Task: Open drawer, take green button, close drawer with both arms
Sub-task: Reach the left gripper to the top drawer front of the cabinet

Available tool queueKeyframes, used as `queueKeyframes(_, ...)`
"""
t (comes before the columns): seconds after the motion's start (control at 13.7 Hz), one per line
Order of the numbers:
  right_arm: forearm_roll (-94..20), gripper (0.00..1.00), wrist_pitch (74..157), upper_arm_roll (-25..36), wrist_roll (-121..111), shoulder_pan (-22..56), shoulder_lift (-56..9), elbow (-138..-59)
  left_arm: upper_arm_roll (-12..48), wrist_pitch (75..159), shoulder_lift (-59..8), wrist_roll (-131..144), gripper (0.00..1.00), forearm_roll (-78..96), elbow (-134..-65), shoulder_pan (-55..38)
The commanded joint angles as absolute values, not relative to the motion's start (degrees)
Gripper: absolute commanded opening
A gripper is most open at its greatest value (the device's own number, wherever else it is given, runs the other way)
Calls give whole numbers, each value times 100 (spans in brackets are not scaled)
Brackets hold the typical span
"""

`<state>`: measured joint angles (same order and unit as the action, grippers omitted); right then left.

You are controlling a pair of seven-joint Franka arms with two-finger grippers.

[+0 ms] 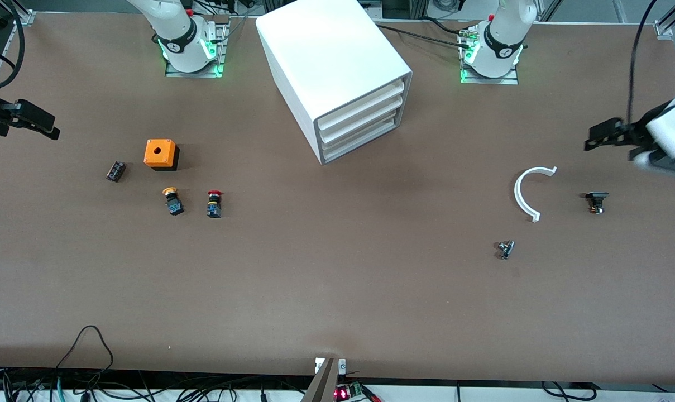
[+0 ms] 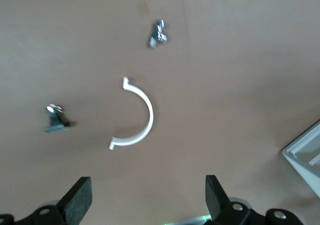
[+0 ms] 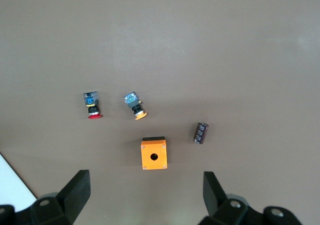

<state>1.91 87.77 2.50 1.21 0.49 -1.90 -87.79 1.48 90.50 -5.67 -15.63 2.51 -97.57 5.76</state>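
The closed drawer [image 1: 361,138] sat upper centre; the left pincer [image 1: 594,138] hovered spread at frame right, the right pincer [image 1: 49,127] spread at frame left.

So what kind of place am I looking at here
Most likely a robotics lab workbench: two white jointed robot arms bolted onto a brown table, a white three-drawer plastic cabinet, and loose cables along the table's edge nearest the front camera.

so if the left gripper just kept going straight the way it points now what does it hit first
Probably bare table: the open left gripper points down beside the white curved piece, which lies nearest its line. Depth is unclear.
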Motion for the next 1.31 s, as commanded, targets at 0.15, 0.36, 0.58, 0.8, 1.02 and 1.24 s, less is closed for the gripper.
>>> queueKeyframes(0.15,88,100,9123,229,105,26,-228,-8859,298,9288,-1229,-1512,100,1077,-10080,536)
queueKeyframes(0.36,105,100,9132,229,44,26,-281,-8851,587,10481,-1616,-1538,100,2526,-11062,457)
queueKeyframes(0.58,105,100,9088,229,26,26,-281,-8851,1018,11135,-2090,-1608,100,3530,-11469,63)
queueKeyframes(0.8,114,100,9079,229,18,52,-483,-8842,1518,11345,-2522,-2264,100,5197,-11995,-123)
queueKeyframes(1.02,114,100,9097,220,18,105,-580,-8833,1933,11961,-2662,-3031,100,5519,-12349,-342)
queueKeyframes(1.24,105,100,9079,220,9,105,-650,-8833,2118,11979,-2751,-3041,98,5966,-12515,-457)
